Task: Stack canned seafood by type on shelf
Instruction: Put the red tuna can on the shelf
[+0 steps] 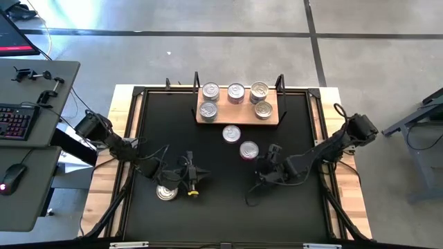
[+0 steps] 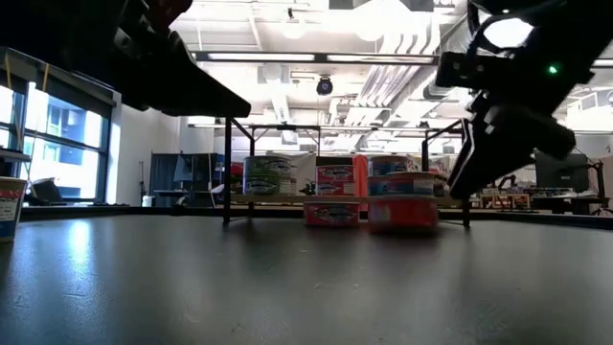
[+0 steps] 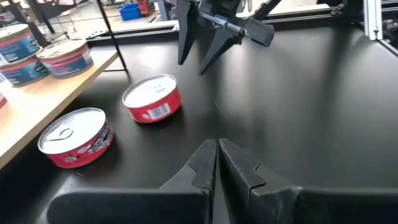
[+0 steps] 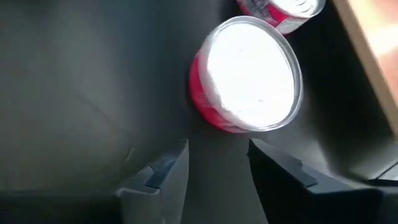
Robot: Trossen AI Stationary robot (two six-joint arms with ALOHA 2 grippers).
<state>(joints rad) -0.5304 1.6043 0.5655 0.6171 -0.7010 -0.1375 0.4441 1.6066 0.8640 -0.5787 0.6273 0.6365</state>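
Several tins stand on the wooden shelf at the table's far side. Two red-sided tins rest on their bases on the black tabletop in front of it: one near the shelf, one nearer me. My right gripper is open, just right of the nearer red tin, its fingers short of it and touching nothing. My left gripper is shut and empty at the table's left-centre, pointing toward the red tins. A silver-topped tin sits beside the left arm.
The shelf's thin black posts rise at its ends. In the left wrist view my right gripper hangs fingers down beyond the red tin. Bare black tabletop lies between the two arms and along the near edge. A desk with a keyboard stands off the table's left.
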